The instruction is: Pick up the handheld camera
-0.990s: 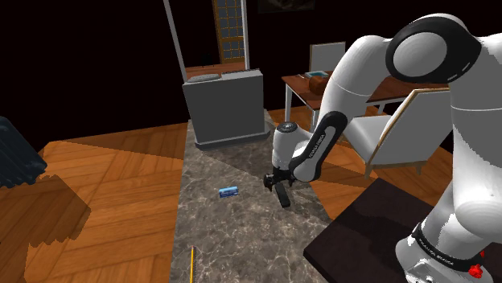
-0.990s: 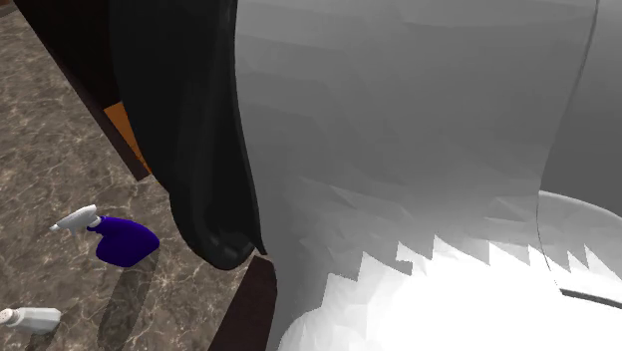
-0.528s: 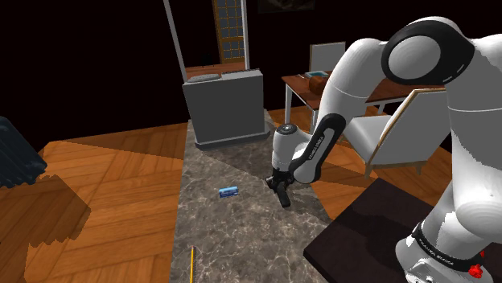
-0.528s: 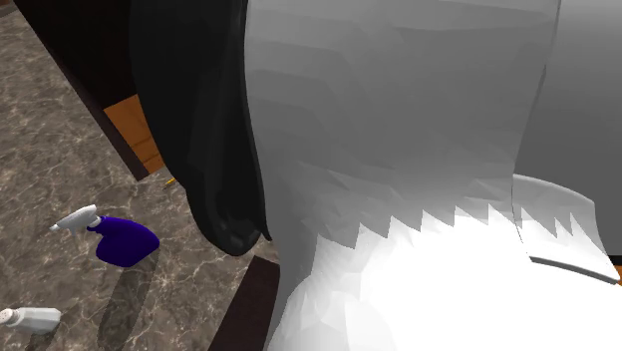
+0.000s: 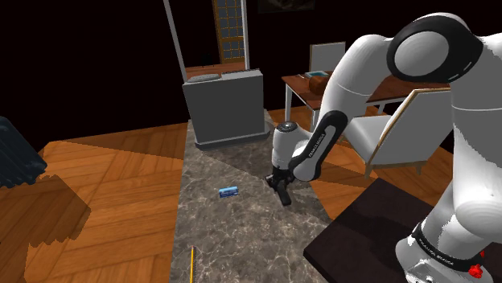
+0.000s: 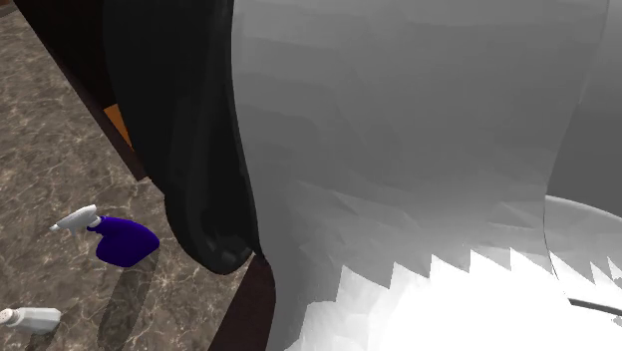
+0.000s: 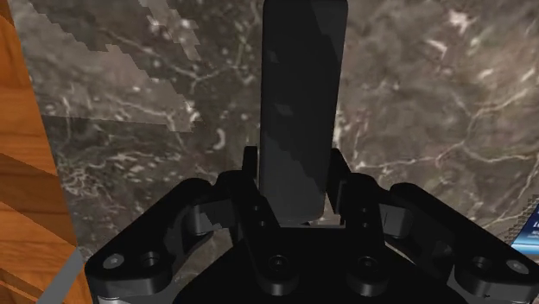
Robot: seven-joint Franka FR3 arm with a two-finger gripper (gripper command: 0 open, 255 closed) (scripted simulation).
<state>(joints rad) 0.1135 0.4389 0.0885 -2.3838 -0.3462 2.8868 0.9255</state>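
The handheld camera [image 7: 302, 104] is a dark, slab-shaped body standing out from between my two fingers. My gripper [image 7: 298, 186] is shut on it, with a finger pressed against each side. Seen from the shoulder view, the gripper [image 5: 279, 183] hangs low over the marble counter [image 5: 225, 233], and the camera [image 5: 284, 197] reaches out flat from it toward the front. I cannot tell whether the camera still touches the counter.
A small blue card-like item [image 5: 229, 191] lies just to the shoulder view's left of the gripper, and a yellow pencil [image 5: 191, 264] lies nearer the front. A grey cabinet [image 5: 225, 104] stands at the counter's far end. A blue spray bottle [image 6: 125, 241] and a white bottle [image 6: 30, 319] lie on the marble.
The fingers have closed in onto the dark camera. The arm's upper links swayed slightly, and the hand stayed in about the same place.
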